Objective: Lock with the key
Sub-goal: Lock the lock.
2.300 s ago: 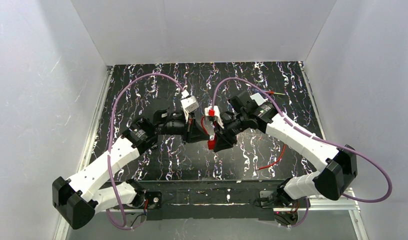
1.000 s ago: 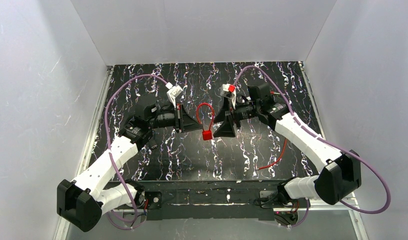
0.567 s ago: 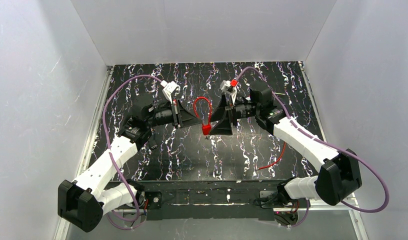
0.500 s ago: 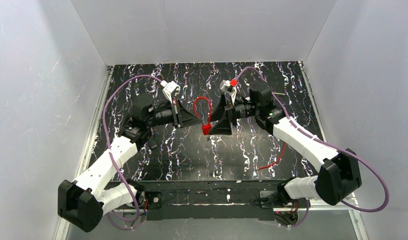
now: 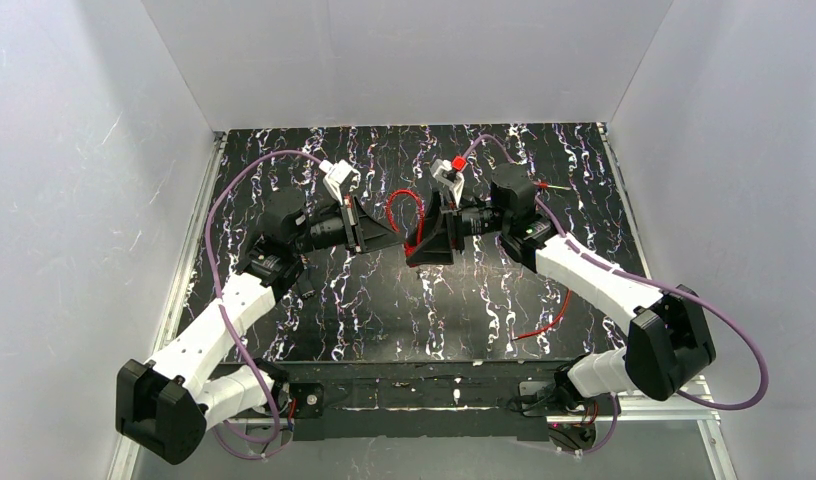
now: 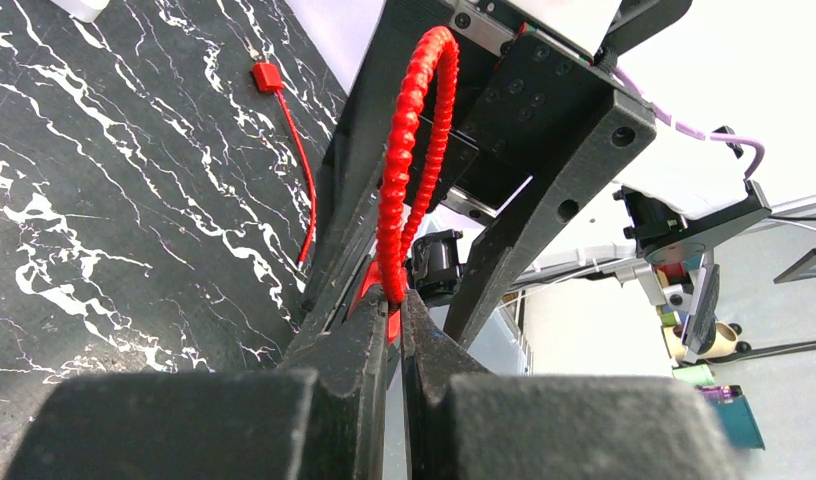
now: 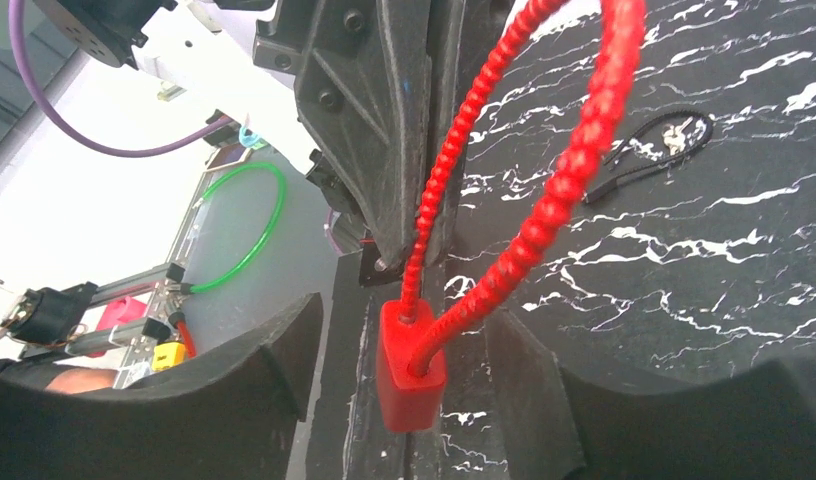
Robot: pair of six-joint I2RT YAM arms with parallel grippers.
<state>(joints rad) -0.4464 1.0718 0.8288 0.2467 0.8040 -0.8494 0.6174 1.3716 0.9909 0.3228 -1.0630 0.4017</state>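
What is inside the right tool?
A red plastic lock block hangs ungripped inside the right tool. The shut left tool hides part of its red beaded cable.

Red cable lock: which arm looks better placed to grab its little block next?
Right, probably. The right claw stands open with the red block between its fingers; the left claw is busy, shut on the beaded cable.

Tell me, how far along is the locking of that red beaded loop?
Done: the shut left gripper pinches the red beaded cable lock. In hand: the right gripper, jaws open, straddles its red block. Left: neither gripper holds a key, so the locking itself.
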